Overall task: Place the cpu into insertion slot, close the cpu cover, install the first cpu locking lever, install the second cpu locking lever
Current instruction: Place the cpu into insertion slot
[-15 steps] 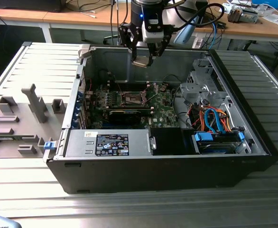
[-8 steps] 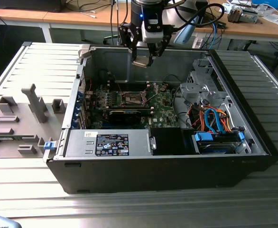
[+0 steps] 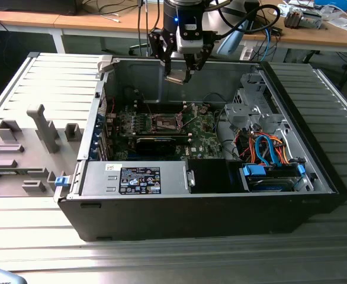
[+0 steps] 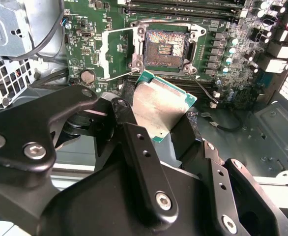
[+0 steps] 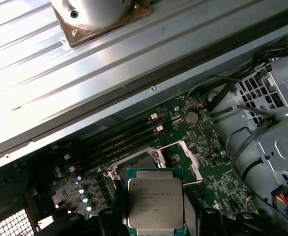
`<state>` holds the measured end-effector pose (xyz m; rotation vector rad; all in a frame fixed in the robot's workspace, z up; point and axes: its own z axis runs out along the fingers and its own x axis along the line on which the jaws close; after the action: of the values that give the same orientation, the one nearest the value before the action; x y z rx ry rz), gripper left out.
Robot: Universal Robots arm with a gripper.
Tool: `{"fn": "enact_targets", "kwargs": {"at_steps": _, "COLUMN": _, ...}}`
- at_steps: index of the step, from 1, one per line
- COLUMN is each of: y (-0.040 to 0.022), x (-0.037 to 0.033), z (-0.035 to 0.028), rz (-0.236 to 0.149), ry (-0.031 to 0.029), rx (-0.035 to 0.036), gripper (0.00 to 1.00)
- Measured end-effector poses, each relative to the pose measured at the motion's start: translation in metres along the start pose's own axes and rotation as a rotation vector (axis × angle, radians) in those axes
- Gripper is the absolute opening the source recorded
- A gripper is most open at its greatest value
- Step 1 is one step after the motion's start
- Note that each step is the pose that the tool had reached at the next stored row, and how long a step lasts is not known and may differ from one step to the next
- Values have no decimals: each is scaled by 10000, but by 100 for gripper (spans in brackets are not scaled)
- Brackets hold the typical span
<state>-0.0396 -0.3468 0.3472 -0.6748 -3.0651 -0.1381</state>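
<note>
A ribbed metal table (image 3: 161,260) carries an open computer case (image 3: 191,213), lying on its side with its insides facing up. On the exterior view's left, a grey fixture (image 3: 31,148) with upright holders sits on the same table. Deep in the case lies the green circuit board (image 3: 203,133).

The arm reaches down over the far wall of the case, and its pincer (image 3: 180,71) hangs well above the board. It is closed on the cpu (image 3: 176,78), gripping it by two opposite edges.

The exterior view gives the height: chip and pincer are up near the rim of the case, well apart from the insertion slot (image 3: 164,122) below.

The second wrist view shows the grip up close: the black fingers (image 4: 127,123) clamp either side of the cpu (image 4: 161,105), which is tilted, with its green edge showing. Beyond it the insertion slot (image 4: 164,47) lies bare, its brownish-gold contacts uncovered, and the cpu cover (image 4: 104,56) is swung open beside it.

The first wrist view looks straight onto the silvery top of the cpu (image 5: 155,204), with the open cpu cover (image 5: 192,162) just past it on the board.
</note>
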Motion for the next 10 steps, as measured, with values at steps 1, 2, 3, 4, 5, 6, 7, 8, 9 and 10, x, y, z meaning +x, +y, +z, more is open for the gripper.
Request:
{"fn": "enact_targets", "kwargs": {"at_steps": 1, "y": 0, "x": 0, "z": 0, "rz": 13, "ry": -1, "rx": 0, "gripper": 55}}
{"fn": "enact_targets", "kwargs": {"at_steps": 2, "y": 0, "x": 0, "z": 0, "rz": 31, "ry": -3, "rx": -1, "gripper": 55}}
{"fn": "enact_targets", "kwargs": {"at_steps": 3, "y": 0, "x": 0, "z": 0, "rz": 42, "ry": -4, "rx": -1, "gripper": 55}}
{"fn": "enact_targets", "kwargs": {"at_steps": 4, "y": 0, "x": 0, "z": 0, "rz": 58, "ry": -5, "rx": -1, "gripper": 55}}
{"fn": "enact_targets", "kwargs": {"at_steps": 5, "y": 0, "x": 0, "z": 0, "rz": 69, "ry": -6, "rx": -2, "gripper": 55}}
{"fn": "enact_targets", "kwargs": {"at_steps": 6, "y": 0, "x": 0, "z": 0, "rz": 96, "ry": -9, "rx": -2, "gripper": 55}}
{"fn": "enact_targets", "kwargs": {"at_steps": 7, "y": 0, "x": 0, "z": 0, "rz": 111, "ry": -9, "rx": -2, "gripper": 55}}
{"fn": "enact_targets", "kwargs": {"at_steps": 8, "y": 0, "x": 0, "z": 0, "rz": 122, "ry": -11, "rx": -2, "gripper": 55}}
{"fn": "enact_targets", "kwargs": {"at_steps": 9, "y": 0, "x": 0, "z": 0, "rz": 139, "ry": -12, "rx": -3, "gripper": 55}}
{"fn": "enact_targets", "kwargs": {"at_steps": 10, "y": 0, "x": 0, "z": 0, "rz": 150, "ry": -13, "rx": -3, "gripper": 55}}
